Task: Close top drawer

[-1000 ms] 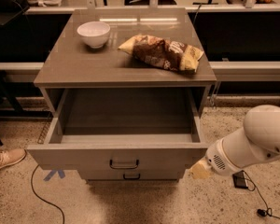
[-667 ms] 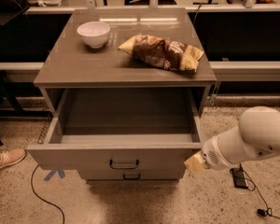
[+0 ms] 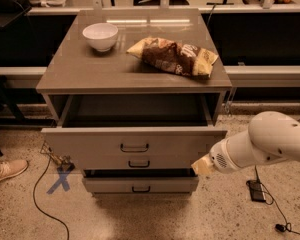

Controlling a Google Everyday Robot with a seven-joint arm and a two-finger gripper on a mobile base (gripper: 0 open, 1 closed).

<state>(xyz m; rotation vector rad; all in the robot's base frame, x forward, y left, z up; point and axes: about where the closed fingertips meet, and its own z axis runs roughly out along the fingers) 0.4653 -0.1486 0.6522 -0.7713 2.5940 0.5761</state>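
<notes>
Progress: top drawer (image 3: pixel 135 140), just left of gripper (image 3: pixel 202 166), sits further in than second ago; part open, more pushing needed. Gripper state: cannot tell.

Shows top drawer (image 3: pixel 90 141) pulled partway out beneath the worktop (image 3: pixel 85 74), dark handle (image 3: pixel 134 147) centred on its front panel. Puts the tool (image 3: pixel 202 166) at that panel's lower right corner, contact unclear. Finds a white bowl (image 3: pixel 100 35) and a crumpled snack bag (image 3: pixel 175 56) on the worktop.
</notes>
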